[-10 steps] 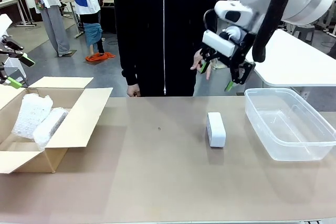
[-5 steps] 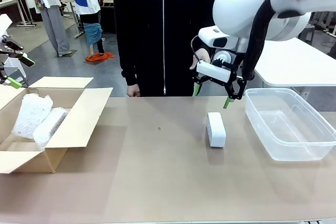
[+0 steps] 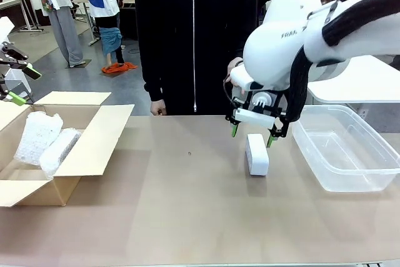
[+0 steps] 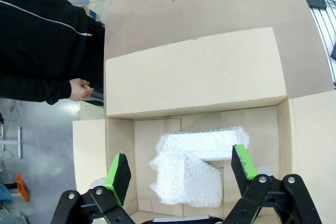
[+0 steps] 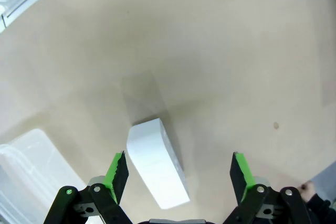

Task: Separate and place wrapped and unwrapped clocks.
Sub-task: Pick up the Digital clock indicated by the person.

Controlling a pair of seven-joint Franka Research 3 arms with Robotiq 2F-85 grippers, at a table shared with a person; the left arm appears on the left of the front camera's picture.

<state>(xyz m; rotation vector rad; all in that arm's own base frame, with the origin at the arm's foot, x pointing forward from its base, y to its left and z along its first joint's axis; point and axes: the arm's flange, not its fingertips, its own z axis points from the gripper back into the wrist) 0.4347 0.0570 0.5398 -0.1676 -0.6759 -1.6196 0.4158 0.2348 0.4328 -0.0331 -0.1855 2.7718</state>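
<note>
A tan table runs across the front view. An open cardboard box sits at its left end, flaps spread outward. A clear plastic bin stands at the right end, upright. A person in a black zip jacket stands at the far edge, between box and bin. Behind, another white table stands at right, and an orange item lies on the grey floor.
</note>
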